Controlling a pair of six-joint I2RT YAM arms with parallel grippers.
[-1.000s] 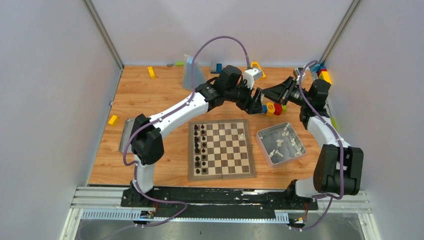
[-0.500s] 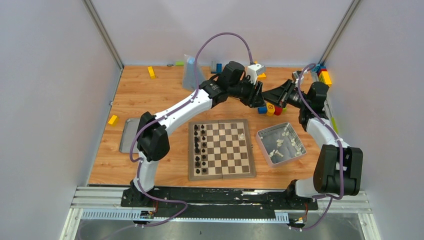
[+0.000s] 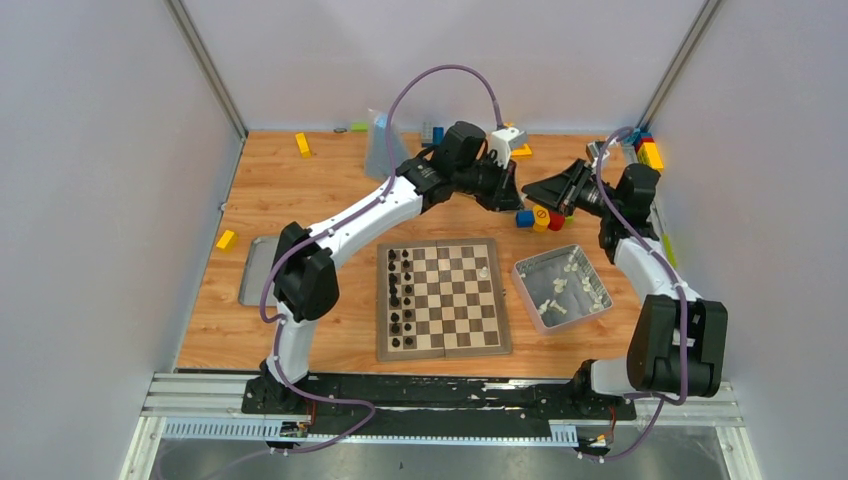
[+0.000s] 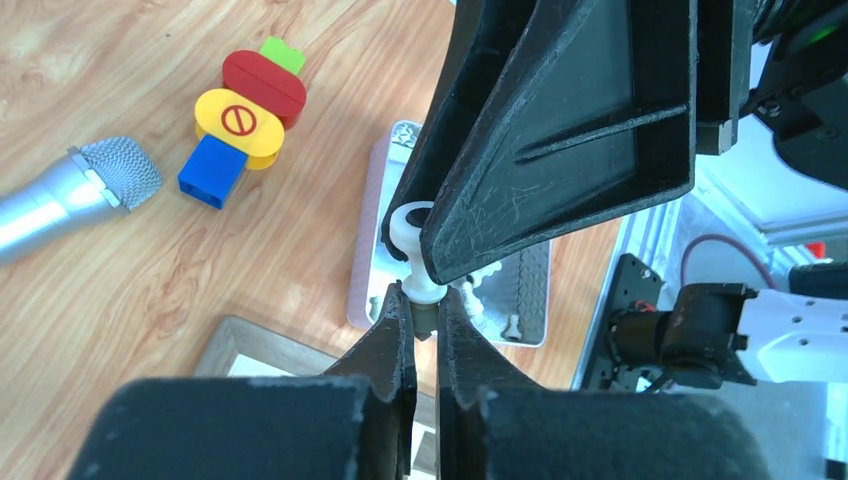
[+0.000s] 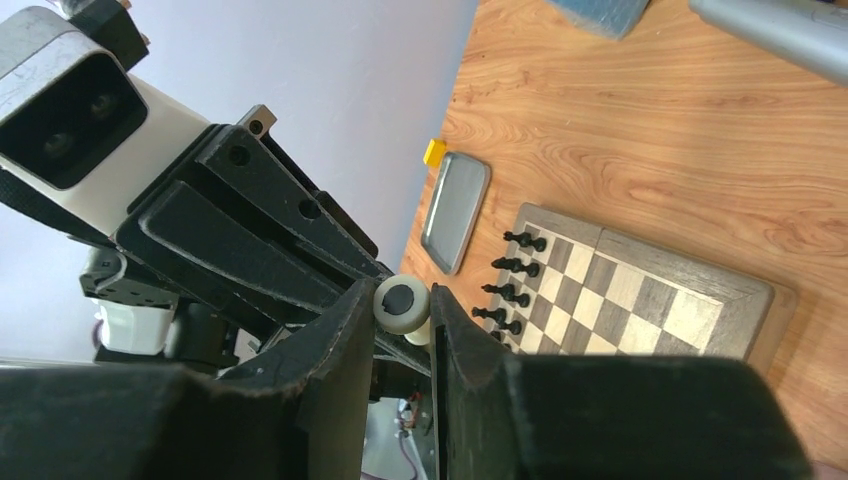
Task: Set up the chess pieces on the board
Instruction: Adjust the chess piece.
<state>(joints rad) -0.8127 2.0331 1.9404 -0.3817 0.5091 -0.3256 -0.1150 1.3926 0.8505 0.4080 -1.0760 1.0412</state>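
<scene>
Above the back of the table my two grippers meet tip to tip. My right gripper [image 5: 402,310] is shut on the round base of a white chess piece [image 5: 403,304]. My left gripper [image 4: 425,310] is shut on the narrow other end of the same piece [image 4: 418,288]. The board [image 3: 443,350] lies in front of them, with black pieces [image 3: 400,295] along its left side and one white piece [image 3: 483,270] near its right edge. More white pieces [image 3: 557,305] lie in the plastic box [image 3: 527,297] to the right of the board.
A flat metal lid [image 3: 252,270] lies left of the board. Stacked toy blocks [image 3: 540,217] and a microphone [image 4: 70,195] sit under the grippers. Yellow blocks [image 3: 302,144] [image 3: 226,239], a grey bag [image 3: 385,145] and coloured bricks [image 3: 645,148] lie along the back and sides.
My left gripper has stayed close to the right gripper, and its jaws have closed on the white piece. The right gripper has kept its place and its grip.
</scene>
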